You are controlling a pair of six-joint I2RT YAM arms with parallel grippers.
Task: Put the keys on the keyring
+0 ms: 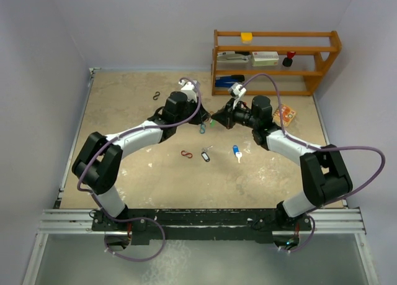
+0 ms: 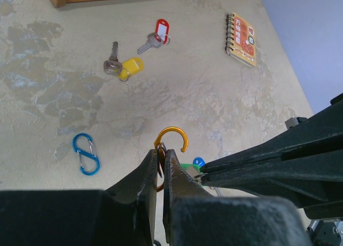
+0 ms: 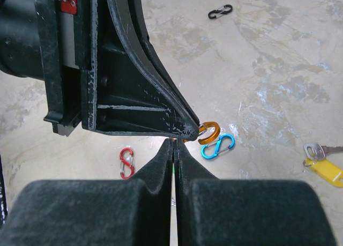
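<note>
Left gripper (image 2: pixel 159 151) jaws clamp the orange clip (image 2: pixel 174 133). Right gripper (image 3: pixel 174 145) jaws, pinched on a green tag (image 2: pixel 187 166), meet it tip-to-tip.

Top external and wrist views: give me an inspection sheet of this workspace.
Surface: beige mottled table.
Job's things: black-tagged key and blue-tagged key lie loose; yellow-tagged key and red-tagged key near the wooden shelf; orange clip.
Clutter: blue clip, red clip, black clip, notebook.
Grippers: left gripper shut on the orange clip; right gripper shut, apparently on a green tag.
Cables: purple cables loop along both arms.
Surroundings: wooden shelf, plain walls.
</note>
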